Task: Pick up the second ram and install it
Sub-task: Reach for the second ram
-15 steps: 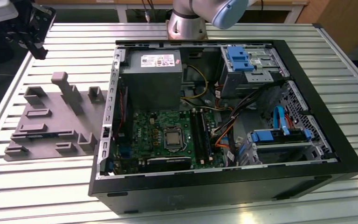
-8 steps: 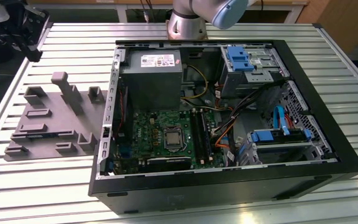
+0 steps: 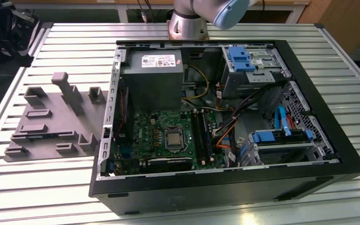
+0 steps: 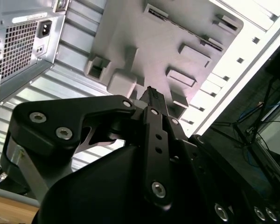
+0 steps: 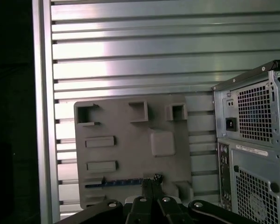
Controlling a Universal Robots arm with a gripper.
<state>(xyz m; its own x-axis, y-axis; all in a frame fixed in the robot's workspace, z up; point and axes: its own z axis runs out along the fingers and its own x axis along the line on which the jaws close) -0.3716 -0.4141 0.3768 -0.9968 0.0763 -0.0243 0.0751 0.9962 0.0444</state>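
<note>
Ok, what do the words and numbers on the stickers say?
White sticker on the power supply: too small to read.
Pale label on the computer case: too blurred to read.
Strip label above the power socket: too blurred to read.
So nothing can be quoted.

The arm (image 3: 189, 23) stands at the far side of the scene, just right of centre, with a blue-capped joint above its grey base. In both wrist views the gripper (image 5: 151, 181) (image 4: 151, 92) points downward, its fingers (image 5: 147, 189) pressed together.
</note>
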